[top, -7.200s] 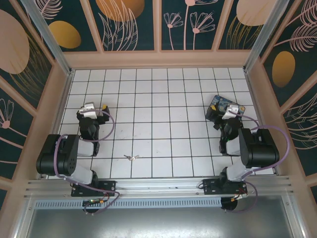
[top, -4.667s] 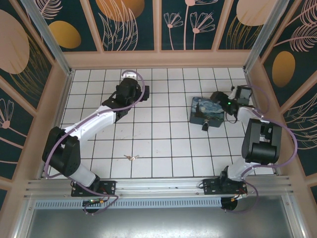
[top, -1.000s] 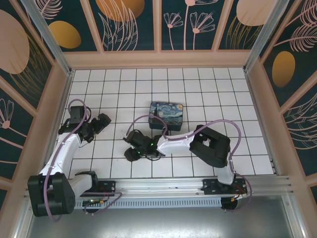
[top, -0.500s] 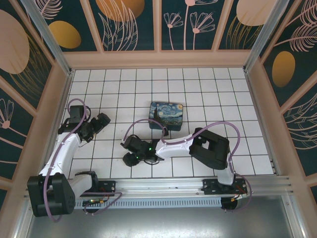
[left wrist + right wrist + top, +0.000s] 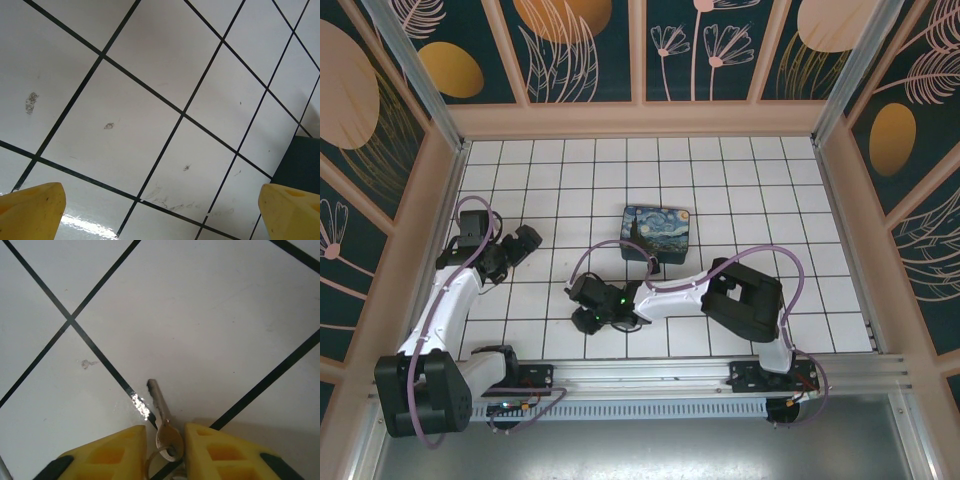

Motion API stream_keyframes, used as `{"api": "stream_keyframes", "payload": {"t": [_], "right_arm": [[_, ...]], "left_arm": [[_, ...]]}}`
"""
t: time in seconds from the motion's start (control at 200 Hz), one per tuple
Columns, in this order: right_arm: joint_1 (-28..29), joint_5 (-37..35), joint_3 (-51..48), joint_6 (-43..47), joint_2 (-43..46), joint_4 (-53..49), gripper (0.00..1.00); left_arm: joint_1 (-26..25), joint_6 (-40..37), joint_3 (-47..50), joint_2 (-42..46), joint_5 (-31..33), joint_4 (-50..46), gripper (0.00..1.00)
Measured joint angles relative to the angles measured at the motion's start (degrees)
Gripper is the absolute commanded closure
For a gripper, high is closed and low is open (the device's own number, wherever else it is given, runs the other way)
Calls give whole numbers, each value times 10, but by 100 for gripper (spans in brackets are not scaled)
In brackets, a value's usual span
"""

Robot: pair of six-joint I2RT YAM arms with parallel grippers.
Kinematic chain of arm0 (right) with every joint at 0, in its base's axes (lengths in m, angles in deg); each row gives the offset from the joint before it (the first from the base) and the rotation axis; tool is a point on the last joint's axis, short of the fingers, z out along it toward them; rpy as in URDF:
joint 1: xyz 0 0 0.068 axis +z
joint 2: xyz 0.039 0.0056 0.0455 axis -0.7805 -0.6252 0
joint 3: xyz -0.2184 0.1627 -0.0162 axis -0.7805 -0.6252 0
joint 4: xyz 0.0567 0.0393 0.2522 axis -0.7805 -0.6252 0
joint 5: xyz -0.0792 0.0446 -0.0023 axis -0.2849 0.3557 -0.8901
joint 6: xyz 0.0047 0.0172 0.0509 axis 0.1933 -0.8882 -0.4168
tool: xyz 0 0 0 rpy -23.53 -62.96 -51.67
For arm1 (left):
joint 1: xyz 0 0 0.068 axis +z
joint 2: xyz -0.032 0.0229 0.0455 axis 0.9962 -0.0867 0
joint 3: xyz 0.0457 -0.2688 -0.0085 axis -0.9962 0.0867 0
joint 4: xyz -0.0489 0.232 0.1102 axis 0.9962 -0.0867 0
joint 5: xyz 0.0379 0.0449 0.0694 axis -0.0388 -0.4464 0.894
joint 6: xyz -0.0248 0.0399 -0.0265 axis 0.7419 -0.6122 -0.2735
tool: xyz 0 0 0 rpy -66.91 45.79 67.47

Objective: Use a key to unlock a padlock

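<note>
In the top view, the right arm's black, yellow-tipped claw reaches across the white tiled surface and sits low near the front edge. The left arm's matching claw hangs well apart over bare tiles. The large blue swirl-painted box stands behind them, and a small dark lump at its near edge is, we judge, the brassy padlock.

From the left wrist, we see its claw wide open, with one yellow fingertip in each lower corner and nothing between them but tile.

From the right wrist, the tiny thin silvery metal key lies flat on the surface across a black grout line. Its blade points away from us, and its round head and a small ring sit between the yellow fingertips. This claw is narrow and straddles the head; we cannot tell whether the pads already pinch it.

We judge the step in hand to be picking up the key. To do it well we should squeeze squarely on the head and lift slowly. The blade should stay free and straight for the keyhole, and the ring should not get trapped under a pad
</note>
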Motion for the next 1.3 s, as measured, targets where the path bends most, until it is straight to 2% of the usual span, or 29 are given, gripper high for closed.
{"api": "stream_keyframes", "payload": {"t": [0.085,0.205,0.31,0.691,0.841,0.971,1.161,1.301], "right_arm": [[0,-4,0,0,0,0,84],[0,-2,4,0,-5,8,87],[0,3,4,1,-5,14,94],[-7,26,-21,-13,8,44,99],[-29,60,-57,-28,38,51,99],[-84,107,-110,-52,102,82,97],[-183,174,-171,-104,200,151,97],[-227,209,-197,-127,243,176,97]], "left_arm": [[0,1,12,8,-9,8,1],[-5,7,70,34,-29,10,1],[-15,14,76,35,-40,-2,1],[-29,31,64,37,-86,13,2],[-57,33,65,34,-136,42,9],[-82,36,79,38,-194,83,15],[-121,51,100,32,-270,162,34],[-168,58,97,-3,-317,250,48]]}}
